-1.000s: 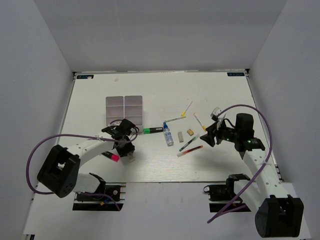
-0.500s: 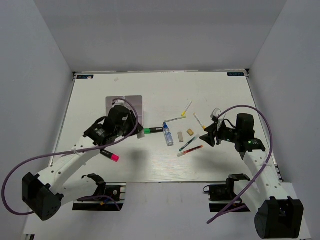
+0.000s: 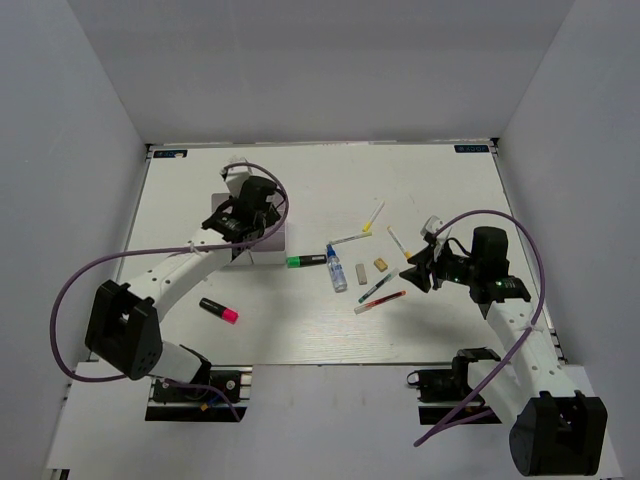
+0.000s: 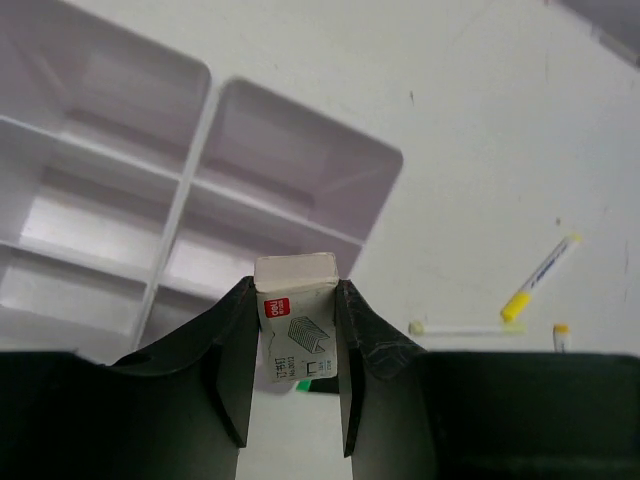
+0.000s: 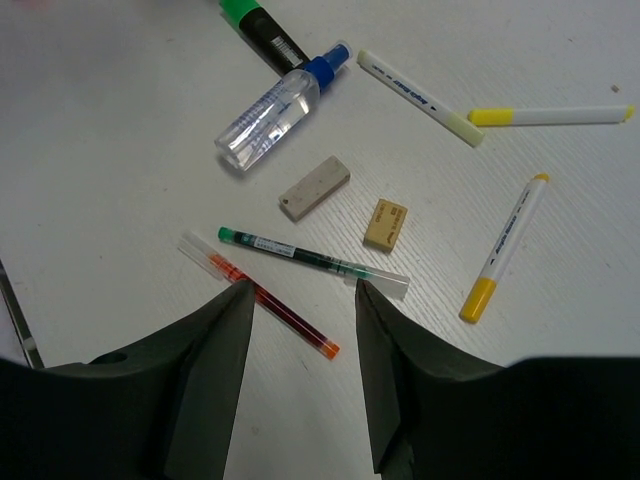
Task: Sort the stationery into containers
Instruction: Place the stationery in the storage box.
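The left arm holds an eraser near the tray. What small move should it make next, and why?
Probably lower the left end effector slightly toward the white tray beneath it. It clamps the eraser, which hangs over a compartment, so release looks near.

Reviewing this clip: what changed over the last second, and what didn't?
The left gripper swung from near the pink-capped marker away to above the tray, an eraser clamped in its jaws. The right gripper, jaws open above the red pen, barely moved. Marker and loose pens stayed put.
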{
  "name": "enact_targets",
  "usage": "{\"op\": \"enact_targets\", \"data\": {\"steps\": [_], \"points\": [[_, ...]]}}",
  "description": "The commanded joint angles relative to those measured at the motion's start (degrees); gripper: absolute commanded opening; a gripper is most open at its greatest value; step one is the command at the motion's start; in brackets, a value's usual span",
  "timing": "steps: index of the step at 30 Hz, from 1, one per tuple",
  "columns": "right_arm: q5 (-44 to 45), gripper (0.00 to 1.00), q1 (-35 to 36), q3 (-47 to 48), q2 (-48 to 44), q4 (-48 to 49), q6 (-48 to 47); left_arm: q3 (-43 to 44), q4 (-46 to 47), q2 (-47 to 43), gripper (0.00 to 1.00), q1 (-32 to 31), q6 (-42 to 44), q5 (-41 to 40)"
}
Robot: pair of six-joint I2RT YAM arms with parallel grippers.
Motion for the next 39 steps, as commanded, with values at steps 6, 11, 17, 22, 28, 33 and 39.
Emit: {"op": "enact_targets", "data": {"steps": [6, 11, 17, 22, 28, 33, 39], "points": [[-1.62, 0.51, -0.19, 0.07, 0.03, 4.06, 1.75, 4.2, 4.3, -1.21, 0.08, 4.61, -3.79, -7.93], [-2.15, 0.51, -0.19, 0.15, 0.47, 3.98, 1.93, -0.27, 4.29, -1.82, 0.08, 6.89, -11.17, -13.47], [-2.15, 0.51, -0.19, -0.02, 0.38, 3.98, 2.01, -3.97, 7.89, -4.36, 0.05, 8.92, -19.96, -16.28], [-2.33, 0.51, -0.19, -0.11, 0.56, 3.8, 1.93, -4.59, 10.17, -3.15, 0.05, 9.45, -22.96, -17.34], [-2.41, 0.51, -0.19, -0.46, 0.82, 3.89, 1.75, -4.59, 12.2, 0.28, 0.05, 9.97, -24.8, -18.57], [-2.5, 0.51, -0.28, -0.64, 0.65, 3.71, 1.4, -4.06, 12.2, 2.65, 0.05, 9.97, -27.01, -20.59], [-2.68, 0.52, -0.37, -0.55, 0.56, 3.54, 1.22, -3.44, 12.73, 4.5, 0.05, 9.97, -27.53, -21.82]]}}
